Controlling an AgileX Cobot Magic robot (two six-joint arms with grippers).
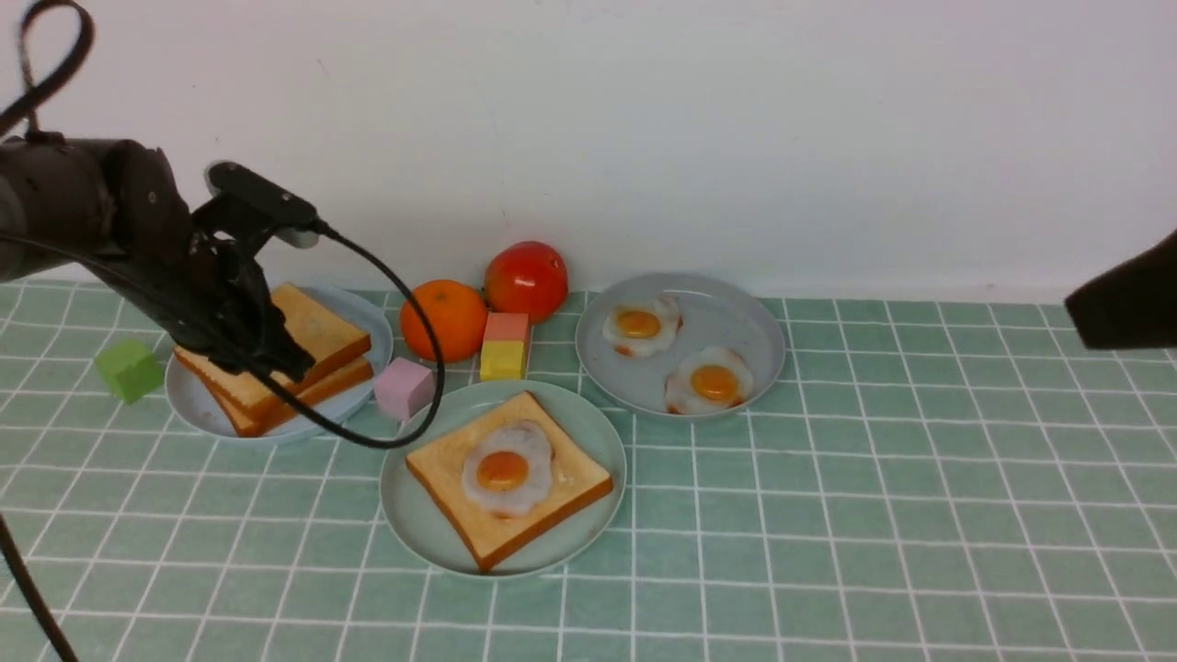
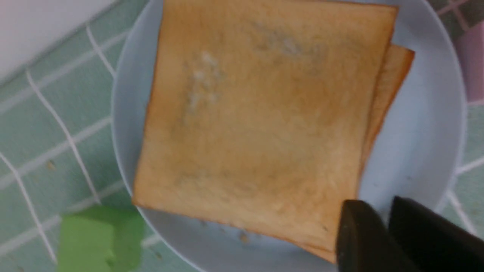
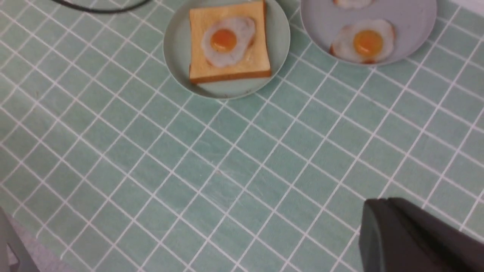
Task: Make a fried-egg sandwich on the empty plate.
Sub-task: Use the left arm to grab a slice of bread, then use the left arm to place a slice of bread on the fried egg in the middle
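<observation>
Mint-green plate [image 1: 418,526] sits near the middle of the tiled table [image 1: 828,515]. On it lies one toast slice [image 1: 572,480] with a fried egg [image 1: 504,471] on top, uncovered. To the far left, a pale blue plate [image 1: 195,405] carries two more slices stacked, the top slice [image 1: 317,333] skewed over the lower slice [image 1: 345,375]. The left gripper [image 1: 280,366] hangs at the near corner of that stack, its jaws a little apart; whether they touch the bread I cannot tell. A green cube [image 1: 129,370] stands just left of that plate and a pink cube [image 1: 403,386] just right. Just right of centre, a grey plate [image 1: 740,317] holds two other eggs [image 1: 642,324]. The right gripper [image 3: 389,213] hovers well to the right over bare tiles, jaws together, empty.
</observation>
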